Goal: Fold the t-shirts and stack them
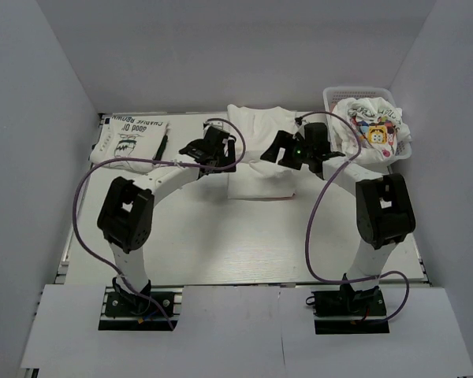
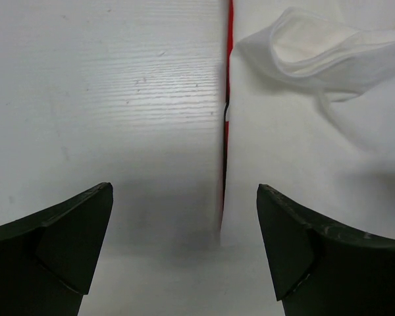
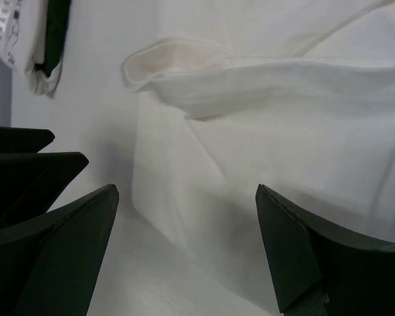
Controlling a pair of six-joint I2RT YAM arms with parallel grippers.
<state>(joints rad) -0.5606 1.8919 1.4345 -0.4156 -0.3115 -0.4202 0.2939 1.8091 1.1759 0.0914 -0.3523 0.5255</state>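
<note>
White wood-grain table point(image 1: 221, 244) fills the overhead view, closed in by pale grey walls. At its far middle lies the largest of the t-shirts, the middle t-shirt point(image 1: 260, 122). It is plain side up and partly folded into a rough rectangle, and both arms bend over it and hide its centre. In the far right corner stands a white mesh basket point(image 1: 329, 98) holding the crumpled cartoon t-shirt point(image 1: 374, 126), yellow print showing, and the right arm crosses in front of the basket's near left side. At the far left the lettered t-shirt point(image 1: 134, 135) lies folded, green-black print up, well apart from the middle one. The left gripper point(image 1: 217, 150) sits at the middle shirt's left edge with its jaws spread and nothing between them. The right gripper point(image 1: 282, 150) is over the shirt's right half, likewise spread and empty. Purple cables point(image 1: 83, 205) loop from base to wrist. The left wrist view shows a thin red strip point(image 2: 227, 99) along the shirt's edge where it meets the table, running between that gripper's fingers, and a sleeve point(image 2: 316, 46) lying on the cloth. The right wrist view shows a gaping cuff point(image 3: 178, 62) beyond its fingers; whether it is the same sleeve, I cannot tell.
</note>
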